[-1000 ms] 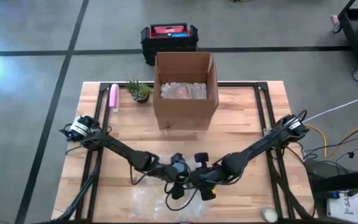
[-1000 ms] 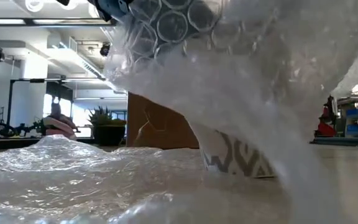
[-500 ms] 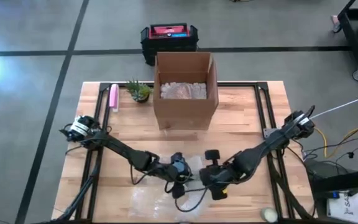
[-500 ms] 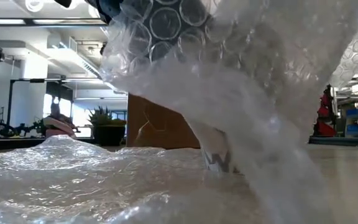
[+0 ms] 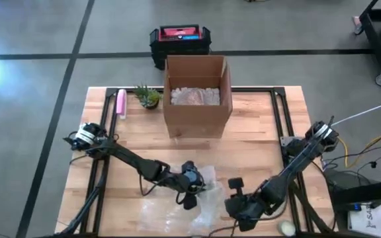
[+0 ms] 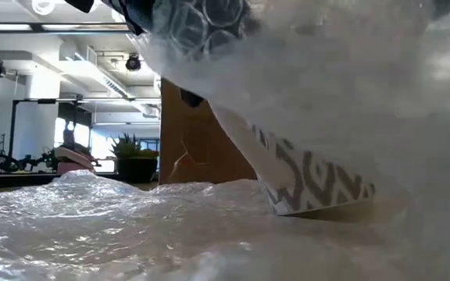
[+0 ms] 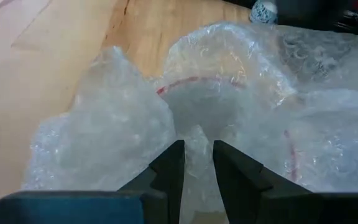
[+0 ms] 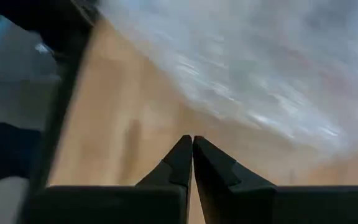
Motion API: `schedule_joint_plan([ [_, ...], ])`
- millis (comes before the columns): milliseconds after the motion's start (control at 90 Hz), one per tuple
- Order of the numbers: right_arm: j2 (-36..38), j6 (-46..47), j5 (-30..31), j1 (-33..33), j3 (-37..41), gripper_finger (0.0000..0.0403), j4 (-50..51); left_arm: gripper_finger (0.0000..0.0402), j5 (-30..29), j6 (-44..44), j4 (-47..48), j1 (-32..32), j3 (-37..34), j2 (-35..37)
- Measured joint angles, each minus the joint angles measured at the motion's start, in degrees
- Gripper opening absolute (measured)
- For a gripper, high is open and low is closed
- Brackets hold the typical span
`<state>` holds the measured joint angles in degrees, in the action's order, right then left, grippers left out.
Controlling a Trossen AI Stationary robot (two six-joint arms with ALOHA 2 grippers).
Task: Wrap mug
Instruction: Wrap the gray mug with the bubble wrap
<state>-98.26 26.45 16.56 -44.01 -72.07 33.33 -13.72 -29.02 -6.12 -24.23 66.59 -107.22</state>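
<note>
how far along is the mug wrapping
Partly done. The patterned mug lies tilted on the bubble wrap, with a fold of wrap already draped over its top. In hand: the left hand pinches a ridge of wrap between its fingers. The right hand is shut and empty over bare table near the front edge. Left: the mug's lower side shows uncovered, so closing the wrap remains.

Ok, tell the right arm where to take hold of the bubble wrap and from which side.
Probably the loose edge of the bubble wrap on the right gripper's side, approached low from the right. The sheet lies flat and free there, while the left gripper pinches a fold over the mug, which sits tilted beneath it. The right gripper's fingers are shut over bare table, so they must open first.
</note>
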Motion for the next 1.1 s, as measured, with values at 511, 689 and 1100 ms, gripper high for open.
schedule_joint_plan([
  [511,0.0,-17.0,16.5,2.1,-3.7,0.0,-6.0,0.0075,-0.1,-0.7,-0.3,0.0,-0.1,-0.2],
  [689,-0.7,-17.6,14.2,6.1,-3.0,0.0,-6.1,0.0075,-0.1,-0.7,-0.4,0.0,-0.1,-0.2],
  [1100,-1.1,-17.3,6.9,12.4,-1.9,0.0,-5.0,0.0075,-0.2,-0.7,-0.5,0.1,-0.1,-0.1],
])
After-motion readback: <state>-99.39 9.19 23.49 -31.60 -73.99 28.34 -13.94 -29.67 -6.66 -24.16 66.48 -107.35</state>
